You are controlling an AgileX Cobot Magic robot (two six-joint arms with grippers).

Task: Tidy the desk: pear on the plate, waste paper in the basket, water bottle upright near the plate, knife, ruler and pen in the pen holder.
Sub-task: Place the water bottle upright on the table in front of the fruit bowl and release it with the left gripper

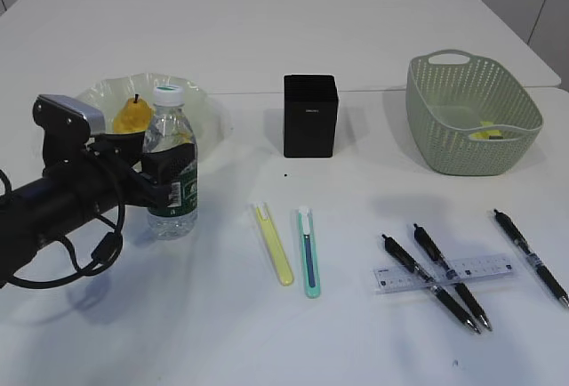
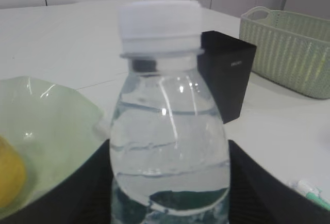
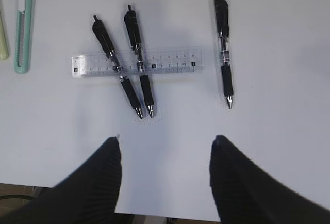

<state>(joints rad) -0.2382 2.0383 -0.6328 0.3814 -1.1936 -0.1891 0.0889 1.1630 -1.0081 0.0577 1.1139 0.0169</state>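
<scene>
The clear water bottle (image 1: 171, 150) stands upright beside the green plate (image 1: 203, 106), which holds the yellow pear (image 1: 132, 117). My left gripper (image 1: 174, 175) is shut on the bottle (image 2: 167, 131), one finger on each side. My right gripper (image 3: 165, 146) is open and empty above the table's front edge, out of the exterior view. A clear ruler (image 3: 170, 61) lies under two black pens (image 3: 116, 66), with a third pen (image 3: 224, 48) to the right. A yellow knife (image 1: 274, 244) and a teal knife (image 1: 308, 251) lie mid-table. The black pen holder (image 1: 310, 116) stands behind them.
The green basket (image 1: 471, 115) stands at the back right with yellow paper (image 1: 486, 134) inside. The table's front edge shows just below my right fingers in the right wrist view.
</scene>
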